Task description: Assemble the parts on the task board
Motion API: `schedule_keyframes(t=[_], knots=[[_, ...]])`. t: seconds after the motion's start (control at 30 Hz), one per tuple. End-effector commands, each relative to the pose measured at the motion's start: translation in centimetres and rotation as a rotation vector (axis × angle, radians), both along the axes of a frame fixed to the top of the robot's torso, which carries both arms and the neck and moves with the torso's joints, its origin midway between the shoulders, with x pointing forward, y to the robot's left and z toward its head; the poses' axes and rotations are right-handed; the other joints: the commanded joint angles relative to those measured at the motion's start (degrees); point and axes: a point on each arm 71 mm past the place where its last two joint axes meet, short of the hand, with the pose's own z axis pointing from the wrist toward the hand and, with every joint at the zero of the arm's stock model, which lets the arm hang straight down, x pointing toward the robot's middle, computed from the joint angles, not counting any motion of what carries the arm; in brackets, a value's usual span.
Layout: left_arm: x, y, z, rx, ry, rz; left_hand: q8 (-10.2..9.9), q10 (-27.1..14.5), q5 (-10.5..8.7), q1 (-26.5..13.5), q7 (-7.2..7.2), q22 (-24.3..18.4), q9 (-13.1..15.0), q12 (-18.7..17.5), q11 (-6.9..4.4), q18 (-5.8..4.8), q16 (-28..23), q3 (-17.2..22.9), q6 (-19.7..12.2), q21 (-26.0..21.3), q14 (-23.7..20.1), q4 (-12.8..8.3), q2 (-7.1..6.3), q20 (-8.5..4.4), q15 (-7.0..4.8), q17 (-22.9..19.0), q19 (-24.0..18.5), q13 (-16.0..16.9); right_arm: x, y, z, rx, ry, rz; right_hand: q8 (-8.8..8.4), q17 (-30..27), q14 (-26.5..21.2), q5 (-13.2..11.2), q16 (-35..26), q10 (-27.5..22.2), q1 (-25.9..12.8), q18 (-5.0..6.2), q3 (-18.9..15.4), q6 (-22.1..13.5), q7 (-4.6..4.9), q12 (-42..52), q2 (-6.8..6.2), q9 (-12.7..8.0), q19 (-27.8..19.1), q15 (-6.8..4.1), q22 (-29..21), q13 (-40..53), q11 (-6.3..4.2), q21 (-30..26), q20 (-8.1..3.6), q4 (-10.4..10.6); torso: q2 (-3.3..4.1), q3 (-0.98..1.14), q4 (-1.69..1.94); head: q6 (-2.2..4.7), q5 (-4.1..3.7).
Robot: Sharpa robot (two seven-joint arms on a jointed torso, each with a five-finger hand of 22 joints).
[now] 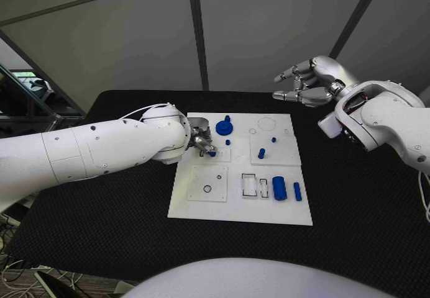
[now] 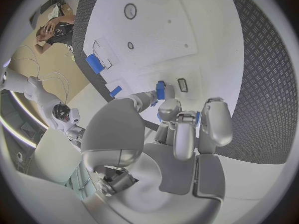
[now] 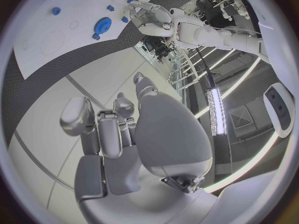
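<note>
- The left hand (image 1: pixel 201 144), silver and many-fingered, sits at the left edge of the white task board (image 1: pixel 233 214) in the middle of the head view. In the left wrist view its fingers (image 2: pixel 177 129) are curled together over a small blue part (image 2: pixel 161 90), which it appears to pinch at its fingertips.
- That small blue part stands roughly upright above the board, though its exact tilt cannot be told.
- The right hand (image 1: pixel 307 85) hangs in the upper right of the head view, beyond the black tabletop (image 1: pixel 107 236), with its fingers loosely curled and holding nothing.
- A blue round gear-like part (image 1: pixel 224 128) lies near the board's upper middle.
- Two short blue pegs (image 1: pixel 261 153) stand upright right of centre.
- A blue cylinder (image 1: pixel 279 187) lies flat in the lower right part of the board, its long axis running up and down the frame, and a thinner blue pin (image 1: pixel 297 191) lies just beside it, parallel.
</note>
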Motion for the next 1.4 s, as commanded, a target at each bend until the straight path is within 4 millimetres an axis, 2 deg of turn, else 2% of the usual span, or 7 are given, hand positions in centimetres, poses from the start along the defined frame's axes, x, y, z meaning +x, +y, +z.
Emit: schedule_keyframes(t=[0.03, 0.7, 0.93, 1.17, 1.4], knots=[[-0.07, 0.17, -0.28, 0.03, 0.014, -0.01, 0.2, 0.2, 0.07, 0.1, -0.2, 0.0, 0.1, 0.1, -0.02, 0.48, 0.2, 8.7, -0.3, 0.2, 5.6, -8.5, 0.73, 0.07, -0.31, 14.0, 0.4, -0.1, -0.03, 0.14, 0.12, -0.005, -0.004, 0.014, 0.36, 2.4, 2.8, 0.2, -0.3, -0.4, -0.2, 0.97, -0.1, 0.4, -0.07, -0.3, 0.25, -0.1, -0.4, -0.4, -0.1, -0.1, -0.07, -0.2, 0.02, 0.2, 0.0, 0.02, 0.01, 0.06, 0.04], [-0.15, -0.15, -0.42, 0.041, 0.006, -0.022, 0.4, 0.4, -0.02, -0.2, -0.21, 0.5, 0.3, 0.4, -0.03, 0.38, 0.4, 8.9, -0.4, 0.5, 5.7, -8.9, 0.66, 0.04, -0.33, 14.5, 0.7, 0.2, -0.03, 0.18, 0.1, -0.006, -0.003, 0.016, 0.38, 2.4, 2.7, 0.2, -0.3, -0.5, -0.2, 0.98, -0.1, 0.4, -0.07, -0.4, 0.27, -0.1, -0.4, -0.4, -0.1, -0.2, -0.07, -0.2, 0.01, 0.3, 0.03, 0.03, -0.03, -0.08, 0.09], [-0.18, -0.19, -0.49, 0.039, 0.015, -0.024, 1.1, 1.0, -0.12, -1.9, -0.62, 0.8, 0.8, 0.8, -0.35, 0.33, 0.6, 8.3, 0.0, 0.6, 5.9, -8.8, 0.24, -0.06, -0.47, 14.8, 1.0, 0.6, -0.03, 0.17, 0.09, -0.007, -0.002, 0.016, 0.38, 2.4, 2.7, 0.2, -0.3, -0.5, -0.2, 0.98, -0.1, 0.4, -0.07, -0.4, 0.27, -0.1, -0.4, -0.4, -0.1, -0.2, -0.07, -0.2, 0.01, 0.3, 0.02, 0.04, -0.01, -0.27, 0.07], [-0.11, -0.17, -0.56, 0.04, 0.021, -0.024, 1.9, 1.7, -0.22, -5.1, -1.6, 1.3, 1.2, 1.1, -1.01, 0.23, 0.8, 6.2, 0.9, 0.6, 6.0, -7.9, -0.55, -0.5, -1.05, 15.1, 1.4, 0.8, -0.01, 0.19, 0.07, -0.008, 0.001, 0.016, 0.41, 2.3, 2.7, 0.3, -0.4, -0.6, -0.2, 1.01, -0.1, 0.4, -0.08, -0.5, 0.3, -0.1, -0.5, -0.41, -0.3, -0.3, -0.08, -0.3, 0.01, 0.3, 0.04, 0.03, -0.02, -0.44, -0.01], [-0.02, -0.2, -0.6, 0.042, 0.023, -0.024, 2.3, 2.2, -0.27, -7.1, -1.95, 1.8, 1.3, 1.5, -1.33, 0.1, 0.8, 4.8, 1.5, 0.9, 6.0, -7.0, -0.8, -0.82, -1.34, 15.1, 1.8, 1.3, -0.02, 0.19, 0.05, -0.01, 0.003, 0.016, 0.47, 2.2, 2.7, 0.5, -0.4, -0.6, -0.2, 1.03, -0.1, 0.5, -0.09, -0.5, 0.37, -0.1, -0.5, -0.42, -0.4, -0.4, -0.1, -0.4, -0.01, 0.3, 0.03, 0.03, -0.03, -0.71, -0.07]])
